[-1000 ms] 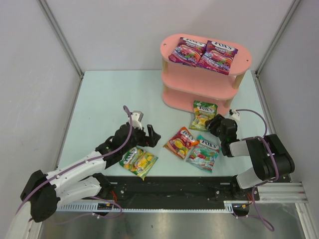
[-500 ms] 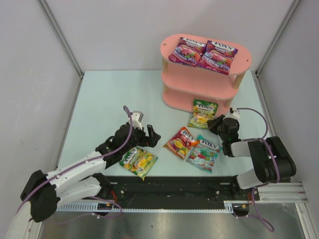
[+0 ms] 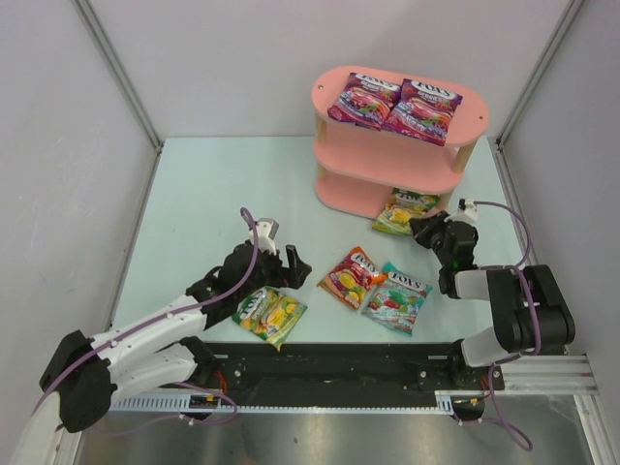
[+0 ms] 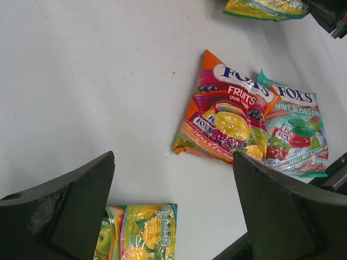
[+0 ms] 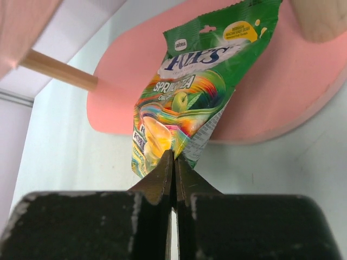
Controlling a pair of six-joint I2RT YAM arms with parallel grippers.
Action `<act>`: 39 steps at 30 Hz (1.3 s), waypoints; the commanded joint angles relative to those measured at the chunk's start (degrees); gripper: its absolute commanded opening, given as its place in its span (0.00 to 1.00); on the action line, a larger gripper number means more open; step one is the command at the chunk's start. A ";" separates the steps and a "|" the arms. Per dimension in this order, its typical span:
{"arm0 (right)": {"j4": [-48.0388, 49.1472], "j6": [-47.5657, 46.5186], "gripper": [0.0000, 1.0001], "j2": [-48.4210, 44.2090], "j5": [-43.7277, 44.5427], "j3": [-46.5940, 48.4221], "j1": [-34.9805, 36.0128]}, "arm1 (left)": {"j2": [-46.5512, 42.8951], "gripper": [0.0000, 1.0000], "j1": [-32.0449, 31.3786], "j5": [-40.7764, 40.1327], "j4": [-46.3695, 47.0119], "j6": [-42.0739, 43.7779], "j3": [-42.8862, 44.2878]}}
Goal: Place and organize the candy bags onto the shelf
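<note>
The pink shelf [image 3: 378, 138] stands at the far right with two purple candy bags [image 3: 364, 100] [image 3: 422, 109] flat on its top board. My right gripper [image 3: 423, 229] [image 5: 174, 157] is shut on the near corner of a yellow-green bag [image 3: 405, 213] [image 5: 184, 103]. That bag's far end lies over the bottom board [image 5: 282, 92]. My left gripper [image 3: 289, 266] [image 4: 173, 157] is open and empty above the table. A second yellow-green bag [image 3: 268, 312] [image 4: 138, 233] lies just near of it. A red-orange bag [image 3: 352, 276] [image 4: 227, 116] and a teal-white bag [image 3: 395, 297] [image 4: 295, 130] lie side by side between the arms.
Grey walls close in the table on the left, back and right. A wooden dowel post [image 5: 59, 70] stands at the shelf's left end, another at the right [image 3: 466, 157]. The black base rail [image 3: 329, 363] runs along the near edge.
My right gripper shut on the yellow-green bag and carried it up and back, so its far end now rests on the shelf's bottom board. The left arm barely moved.
</note>
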 commanded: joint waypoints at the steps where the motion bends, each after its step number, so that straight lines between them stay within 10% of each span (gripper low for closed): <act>1: 7.44 -1.40 0.00 2.93 -3.80 4.88 -2.30 | -0.29 0.94 0.11 -0.13 0.46 -0.15 -0.31; 17: 10.86 -4.48 0.00 12.52 -13.21 11.48 -6.35 | 0.67 0.94 0.11 -0.13 0.46 0.29 -0.75; 25: 9.99 -4.31 0.49 11.55 -13.57 11.92 -6.43 | -0.55 0.94 0.11 -0.92 -0.59 0.20 -0.75; 39: -9.42 -3.78 0.59 -11.19 -2.69 3.49 -8.02 | -3.98 0.95 0.11 -2.41 -3.21 -2.17 -1.36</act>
